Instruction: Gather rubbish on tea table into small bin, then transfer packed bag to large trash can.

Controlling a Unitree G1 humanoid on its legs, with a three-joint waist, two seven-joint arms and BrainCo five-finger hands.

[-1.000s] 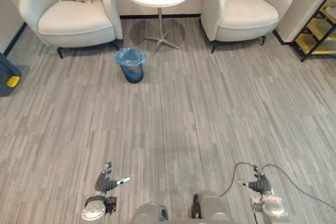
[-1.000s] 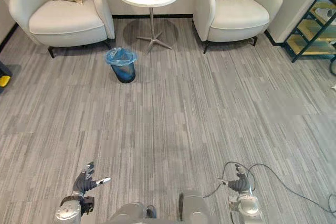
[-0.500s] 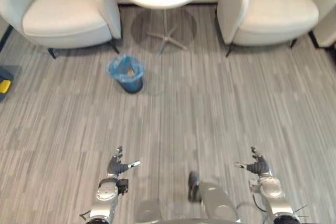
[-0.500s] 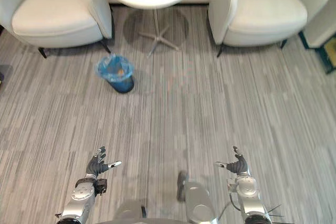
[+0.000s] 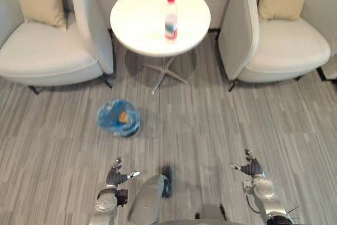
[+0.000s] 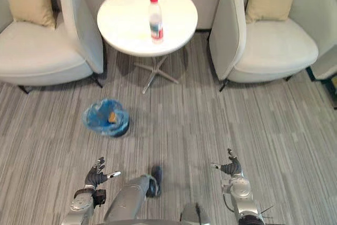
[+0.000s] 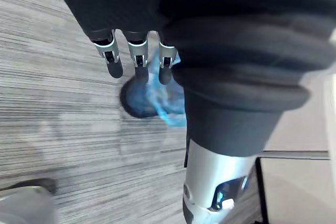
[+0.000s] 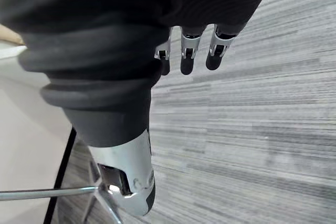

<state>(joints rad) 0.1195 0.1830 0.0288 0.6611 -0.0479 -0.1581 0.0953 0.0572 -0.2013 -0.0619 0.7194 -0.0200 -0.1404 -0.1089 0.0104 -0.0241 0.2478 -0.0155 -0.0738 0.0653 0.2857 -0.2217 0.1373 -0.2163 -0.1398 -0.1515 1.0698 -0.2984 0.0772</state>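
A clear plastic bottle [image 5: 170, 17] with a red cap and red label stands upright on the round white tea table [image 5: 139, 27]. The small bin [image 5: 118, 117], lined with a blue bag, stands on the floor in front of the table, to its left; something orange [image 5: 122, 116] lies inside. My left hand [image 5: 117, 176] hangs low just short of the bin, fingers relaxed and holding nothing. In the left wrist view the bin [image 7: 142, 100] shows past the fingers [image 7: 137, 56]. My right hand [image 5: 251, 169] is low on the right, open and holding nothing, over bare floor [image 8: 252, 129].
A white armchair with a beige cushion stands on each side of the table, one on the left [image 5: 47, 59] and one on the right [image 5: 284, 46]. The table's metal foot [image 5: 166, 72] spreads on the grey striped floor behind the bin.
The camera has moved forward: the table, the bottle and the bin now sit closer and lower in the view. Both hands stay low and open.
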